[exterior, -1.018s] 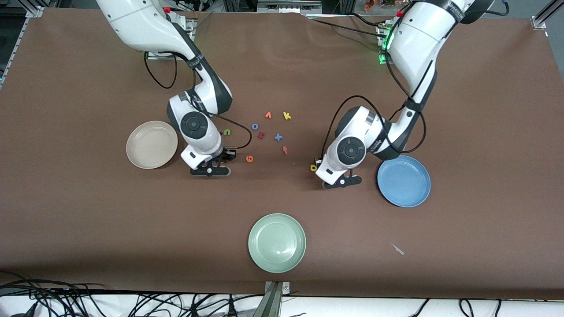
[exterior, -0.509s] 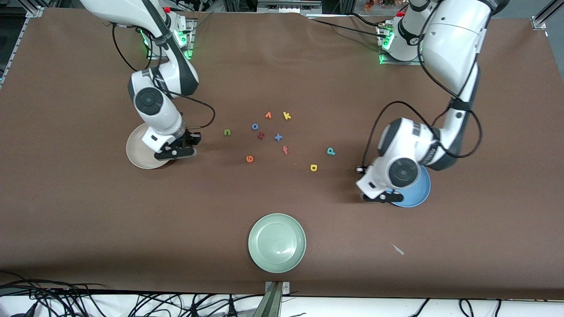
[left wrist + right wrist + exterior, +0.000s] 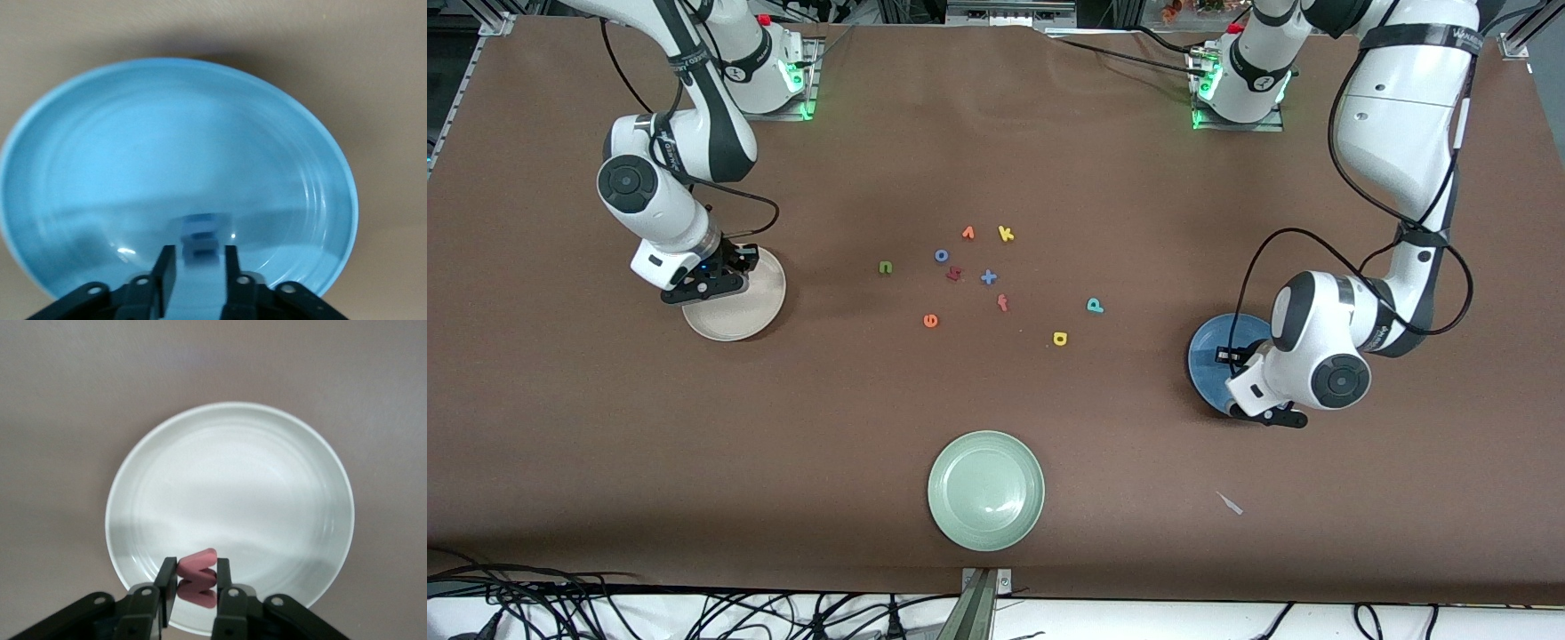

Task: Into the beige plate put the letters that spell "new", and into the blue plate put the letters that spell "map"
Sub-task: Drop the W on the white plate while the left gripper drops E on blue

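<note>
My right gripper (image 3: 195,585) pinches pink w (image 3: 197,577) over beige plate (image 3: 267,453). My left gripper (image 3: 195,267) has released blue m (image 3: 200,243) over blue plate (image 3: 100,167). I judge foam light, squashy: pinch flat faces gently, may cling on release.
</note>
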`<state>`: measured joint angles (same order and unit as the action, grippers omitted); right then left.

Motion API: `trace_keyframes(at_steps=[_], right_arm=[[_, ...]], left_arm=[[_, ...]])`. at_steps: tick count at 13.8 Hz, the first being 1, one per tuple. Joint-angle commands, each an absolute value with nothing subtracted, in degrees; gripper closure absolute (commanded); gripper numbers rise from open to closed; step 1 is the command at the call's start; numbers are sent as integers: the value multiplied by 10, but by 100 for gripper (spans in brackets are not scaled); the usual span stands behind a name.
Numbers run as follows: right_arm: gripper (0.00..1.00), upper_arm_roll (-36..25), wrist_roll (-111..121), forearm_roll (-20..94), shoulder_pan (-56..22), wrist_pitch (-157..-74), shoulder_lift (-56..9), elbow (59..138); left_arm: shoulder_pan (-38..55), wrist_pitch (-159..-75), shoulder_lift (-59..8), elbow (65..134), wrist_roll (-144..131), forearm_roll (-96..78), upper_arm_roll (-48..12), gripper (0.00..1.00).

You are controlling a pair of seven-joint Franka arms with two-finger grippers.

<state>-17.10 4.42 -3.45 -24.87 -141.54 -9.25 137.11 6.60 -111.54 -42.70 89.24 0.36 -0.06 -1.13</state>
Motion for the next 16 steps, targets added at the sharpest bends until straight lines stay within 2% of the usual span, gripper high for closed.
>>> trace_keyframes(at_steps=[1, 3, 5, 9, 13, 16], right_arm=[[0, -171, 37, -23, -252, -1407, -89, 1378], [0, -155, -2, -10, -256, -1384, -82, 1375], [0, -102, -89, -6, -256, -1384, -76, 1375], [0, 7, -246, -6, -258, -1419, -88, 1369], [0, 43, -345, -7, -287, -1510, -175, 1339], [0, 43, -379, -7, -315, -1516, -194, 1326]], left_arm=[[73, -1103, -411, 894, 10, 11, -16, 0], [83, -1068, -397, 875, -8, 1, -21, 0], [88, -1044, -377, 875, -74, 0, -60, 0], [98, -1055, -381, 875, -284, 1, -143, 0], [138, -1149, -388, 930, -342, -4, -163, 0], [168, -1229, -389, 981, -381, -1, -163, 3]])
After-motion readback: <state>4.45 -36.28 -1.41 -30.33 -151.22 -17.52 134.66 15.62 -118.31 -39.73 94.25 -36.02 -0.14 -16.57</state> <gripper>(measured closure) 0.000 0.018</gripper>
